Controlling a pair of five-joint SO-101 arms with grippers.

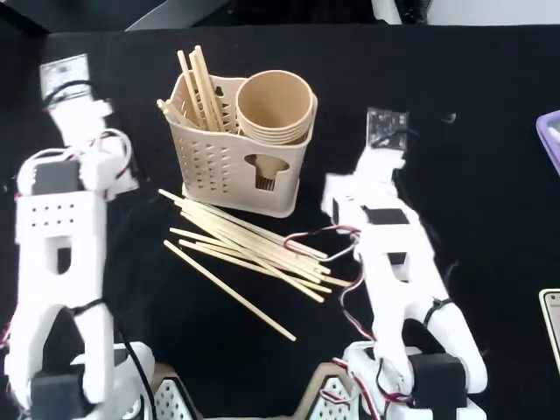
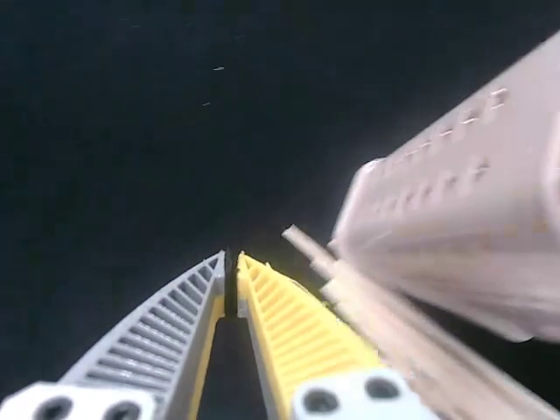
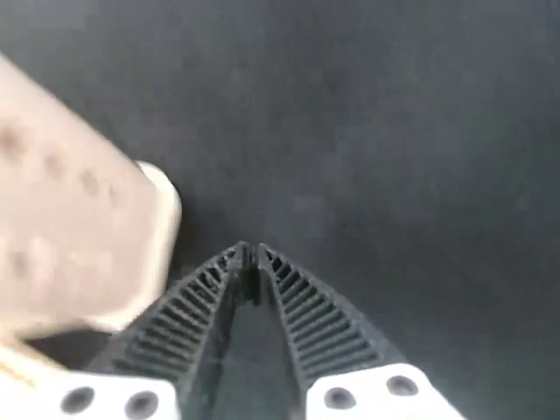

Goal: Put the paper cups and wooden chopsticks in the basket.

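A beige slotted basket (image 1: 232, 162) stands at the back middle of the black table. It holds a stack of paper cups (image 1: 274, 107) and several wooden chopsticks (image 1: 199, 87) standing upright. A loose pile of chopsticks (image 1: 249, 254) lies on the table in front of it. My left gripper (image 2: 230, 262) is shut and empty, left of the basket (image 2: 455, 210), with chopstick ends (image 2: 367, 315) close by. My right gripper (image 3: 251, 255) is shut and empty, just right of the basket (image 3: 70, 236).
Both arms (image 1: 61, 262) (image 1: 402, 280) flank the chopstick pile. A purple object (image 1: 549, 136) sits at the right edge, and a pale item (image 1: 551, 319) lies lower on that edge. Dark bare cloth stretches behind and right of the basket.
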